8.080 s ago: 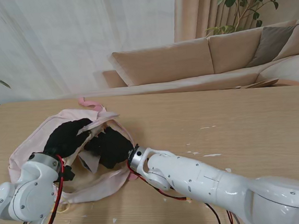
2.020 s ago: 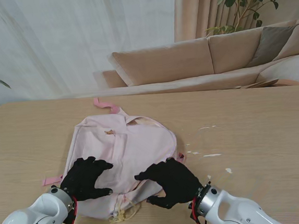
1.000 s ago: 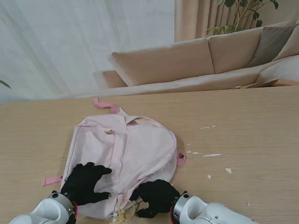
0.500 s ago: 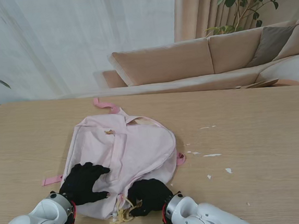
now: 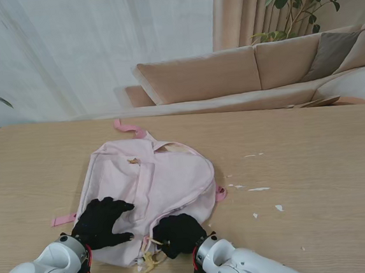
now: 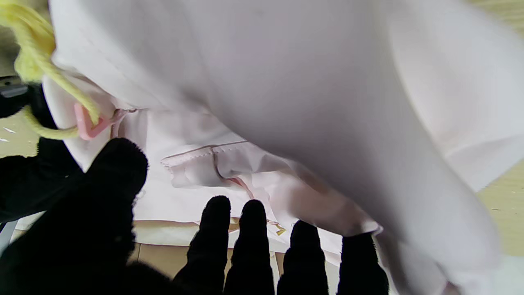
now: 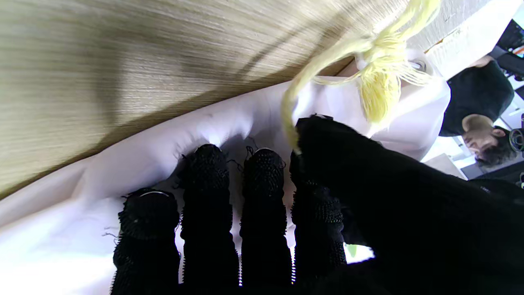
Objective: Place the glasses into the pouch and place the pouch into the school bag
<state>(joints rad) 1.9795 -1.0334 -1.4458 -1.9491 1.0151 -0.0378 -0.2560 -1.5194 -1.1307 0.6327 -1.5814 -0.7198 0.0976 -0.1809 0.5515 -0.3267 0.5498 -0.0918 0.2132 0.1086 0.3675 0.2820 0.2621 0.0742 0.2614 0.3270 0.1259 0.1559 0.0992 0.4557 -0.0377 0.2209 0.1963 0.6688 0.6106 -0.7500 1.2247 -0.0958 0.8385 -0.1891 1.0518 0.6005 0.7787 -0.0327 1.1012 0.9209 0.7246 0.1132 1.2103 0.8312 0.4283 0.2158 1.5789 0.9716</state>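
The pink school bag (image 5: pixel 155 183) lies flat on the table, left of centre. My left hand (image 5: pixel 103 221) rests on its near left part with fingers spread, and the fingers (image 6: pixel 249 246) lie against the fabric (image 6: pixel 311 102). My right hand (image 5: pixel 178 234) is curled at the bag's near edge. Its thumb and fingers (image 7: pixel 254 221) pinch the yellow cord (image 7: pixel 376 78), whose tassel (image 5: pixel 147 261) hangs near the table's front edge. The white fabric (image 7: pixel 163 155) bunches under those fingers. Neither glasses nor pouch can be seen.
A pink strap (image 5: pixel 127 127) curls off the bag's far end and another (image 5: pixel 63 220) sticks out to its left. Small white scraps (image 5: pixel 259 189) dot the wooden table (image 5: pixel 299 152) to the right. A beige sofa (image 5: pixel 228 75) stands behind the table.
Over the last second my right hand slid left along the bag's near edge with the yellow cord. My left hand stayed on the bag. Eight seconds ago both hands were in the open bag.
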